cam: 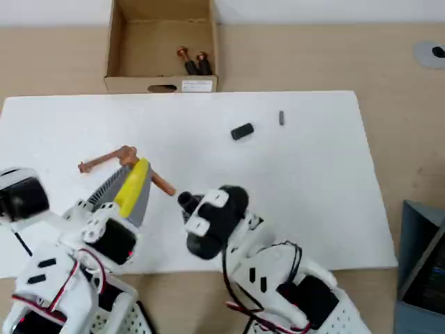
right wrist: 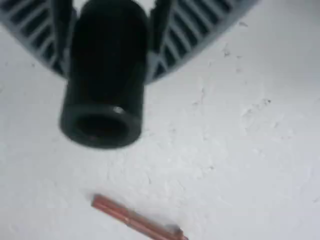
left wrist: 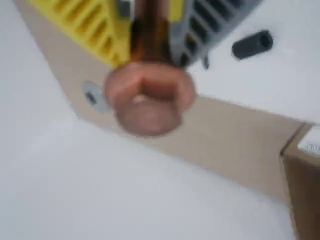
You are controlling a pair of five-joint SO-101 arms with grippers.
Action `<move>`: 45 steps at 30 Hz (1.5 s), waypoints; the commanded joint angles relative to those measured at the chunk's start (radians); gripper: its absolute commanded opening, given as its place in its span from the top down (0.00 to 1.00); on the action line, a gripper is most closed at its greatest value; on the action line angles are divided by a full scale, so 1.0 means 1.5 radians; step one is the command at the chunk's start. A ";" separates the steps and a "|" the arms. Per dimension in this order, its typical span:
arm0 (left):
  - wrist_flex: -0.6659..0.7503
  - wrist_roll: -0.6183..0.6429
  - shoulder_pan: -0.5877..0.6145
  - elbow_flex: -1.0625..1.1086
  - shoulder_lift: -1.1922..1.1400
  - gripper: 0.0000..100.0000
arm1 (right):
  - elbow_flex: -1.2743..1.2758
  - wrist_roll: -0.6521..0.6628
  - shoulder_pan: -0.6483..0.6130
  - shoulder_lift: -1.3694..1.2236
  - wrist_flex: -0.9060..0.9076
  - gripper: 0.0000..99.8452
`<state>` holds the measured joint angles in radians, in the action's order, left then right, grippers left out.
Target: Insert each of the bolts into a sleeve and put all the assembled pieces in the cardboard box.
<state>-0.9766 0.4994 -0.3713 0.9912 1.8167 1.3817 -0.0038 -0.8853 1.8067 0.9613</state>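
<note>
My left gripper (cam: 134, 169), with one yellow and one grey finger, is shut on a copper bolt (left wrist: 147, 95) whose hex head faces the left wrist camera. From under it a copper shaft (cam: 164, 185) points toward my right gripper (cam: 189, 203). That gripper is shut on a black sleeve (right wrist: 102, 100), open end outward, just over the white mat (cam: 306, 202). A copper bolt (right wrist: 135, 220) shows below the sleeve's mouth. Another bolt (cam: 101, 162) lies left of the left gripper. A loose black sleeve (cam: 242, 131) rests mid-mat. The cardboard box (cam: 160, 84) holds two assembled pieces (cam: 193, 61).
A small grey pin (cam: 281, 117) lies on the mat right of the loose sleeve. A grey disc (cam: 431, 53) sits on the wooden table at far right. A dark grey bin (cam: 421, 268) stands at the right edge. Both arm bases crowd the front edge.
</note>
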 commanded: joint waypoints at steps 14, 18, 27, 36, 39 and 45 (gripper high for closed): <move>0.003 -0.001 -0.038 0.053 0.002 1.00 | -0.026 0.056 -0.009 0.070 -0.040 0.99; -0.048 -0.001 -0.070 0.052 0.002 1.00 | -0.026 0.056 -0.009 0.070 -0.040 0.99; -0.069 -0.058 -0.084 0.047 0.002 1.00 | -0.024 0.058 -0.009 0.070 -0.040 0.99; -0.073 -0.140 -0.130 0.053 0.002 1.00 | -0.024 0.059 -0.009 0.070 -0.040 0.99; -0.073 -0.141 -0.130 0.064 0.002 1.00 | -0.024 0.059 -0.008 0.070 -0.040 0.99; -0.109 -0.209 -0.130 0.076 0.002 1.00 | -0.024 0.059 -0.008 0.070 -0.040 0.99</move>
<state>-1.1316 0.2171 -0.5585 1.1047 1.8182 1.3848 0.0760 -0.8915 1.8052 0.9352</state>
